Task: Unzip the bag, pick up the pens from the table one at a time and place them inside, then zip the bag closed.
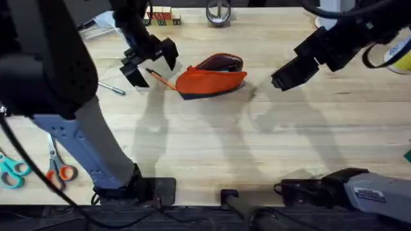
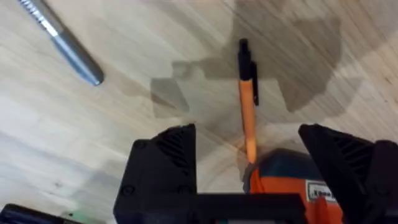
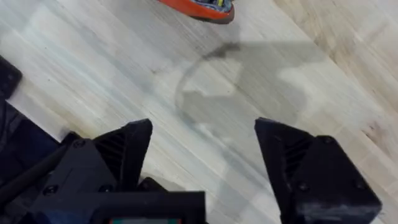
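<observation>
Pens are the concern at this moment: the orange pen (image 2: 247, 109) lies flat on the worktop (image 1: 212, 147), its black end pointing away from the bag (image 1: 212, 80) and its other end touching or tucked just under the bag's near end. The silver-grey pen (image 2: 62, 40) lies well apart from it on bare wood, farther from the bag.

The bag rests on its side near the middle of the worktop, orange fabric over a dark base, and its top appears to gape open, so the unzipping looks done; neither pen is inside yet.

The left tool (image 1: 149, 61) hangs just above the orange pen with its black fingers spread wide and nothing between them; in the left wrist view the pen runs up the gap between the two fingers. The right tool (image 1: 289, 74) hovers beside the other end of the bag, also spread wide and empty, over plain wood.

Both pens should be light, stiff and smooth, so they will roll or skid if a finger nudges them before closing. A hold across the middle of the barrel, clear of the clip, seems safest. The orange pen's contact with the soft bag may drag the fabric when it lifts. The bag itself is limp and will sag or slide, so the mouth may need steadying from the far end.

Orange-handled scissors (image 1: 58, 168) lie by the left arm's base.
</observation>
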Controlling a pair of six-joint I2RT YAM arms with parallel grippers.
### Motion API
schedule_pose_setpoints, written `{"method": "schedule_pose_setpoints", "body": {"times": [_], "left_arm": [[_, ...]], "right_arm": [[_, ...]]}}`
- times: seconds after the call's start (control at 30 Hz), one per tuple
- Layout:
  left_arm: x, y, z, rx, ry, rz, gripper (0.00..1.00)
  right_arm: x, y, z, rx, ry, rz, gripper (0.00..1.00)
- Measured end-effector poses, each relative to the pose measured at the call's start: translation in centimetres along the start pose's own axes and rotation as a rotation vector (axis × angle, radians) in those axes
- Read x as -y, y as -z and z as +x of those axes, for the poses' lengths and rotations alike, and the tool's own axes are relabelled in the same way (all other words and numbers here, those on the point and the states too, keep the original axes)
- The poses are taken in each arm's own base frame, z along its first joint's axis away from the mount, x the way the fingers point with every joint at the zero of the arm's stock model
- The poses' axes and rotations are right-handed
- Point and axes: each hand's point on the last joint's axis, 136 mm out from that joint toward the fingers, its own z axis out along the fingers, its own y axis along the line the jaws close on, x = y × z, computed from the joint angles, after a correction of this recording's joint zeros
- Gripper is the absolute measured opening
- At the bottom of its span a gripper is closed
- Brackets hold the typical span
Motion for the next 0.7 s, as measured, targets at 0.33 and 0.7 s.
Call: {"method": "schedule_pose_setpoints", "body": {"times": [0.33,0.7], "left_arm": [[1.0,-1.8,-0.1,-0.011,0.000,-0.013,0.828],[1.1,-1.7,-0.1,-0.002,0.011,-0.018,0.050]], "right_arm": [[0.0,0.0,0.1,-0.002,0.000,-0.001,0.998],[0.0,0.0,0.1,-0.003,-0.001,-0.001,0.997]]}}
